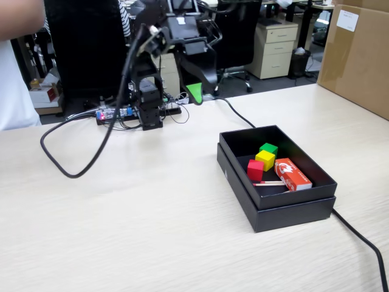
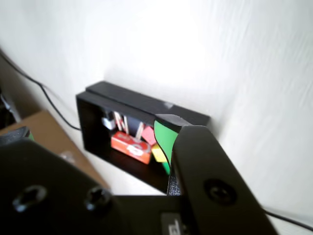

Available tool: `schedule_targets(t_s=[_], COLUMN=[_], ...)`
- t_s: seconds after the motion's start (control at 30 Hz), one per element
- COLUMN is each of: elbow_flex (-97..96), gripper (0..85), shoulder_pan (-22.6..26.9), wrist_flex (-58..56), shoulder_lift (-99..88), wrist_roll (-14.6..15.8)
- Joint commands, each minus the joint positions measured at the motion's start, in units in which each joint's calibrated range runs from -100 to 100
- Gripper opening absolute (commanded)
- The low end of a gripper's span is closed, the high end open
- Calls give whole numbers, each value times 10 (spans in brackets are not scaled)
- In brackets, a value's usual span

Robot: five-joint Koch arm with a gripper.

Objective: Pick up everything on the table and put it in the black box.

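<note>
Black box (image 1: 285, 213) long axis running diagonally, cubes inside, gripper (image 1: 196, 91) fingers together, empty

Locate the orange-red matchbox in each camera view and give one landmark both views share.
Fixed view: the matchbox lies inside the black box, at its right side, right of the yellow cube.
Wrist view: the matchbox sits at picture centre-left inside the black box, left of the yellow cube.
Shared landmark: the black box's stepped rim.
</note>
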Motion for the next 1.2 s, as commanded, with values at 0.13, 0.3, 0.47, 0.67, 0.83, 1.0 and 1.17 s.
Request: schedule_targets(t_s=[0.13, 0.3, 0.47, 0.67, 0.83, 1.0, 1.17], elbow_flex=[-330, -555, -691, -832, -939, -1035, -1083], gripper=[489, 488, 495, 488, 483, 479, 479], shoulder_pan=[-38, -38, -50, -58, -56, -53, -45], wrist_flex=[175, 303, 384, 505, 608, 702, 730], shoulder_lift=[-339, -469, -497, -497, -497, -497, -497], wrist_roll=[-3, -1, -2, -5, -15, -37, -48])
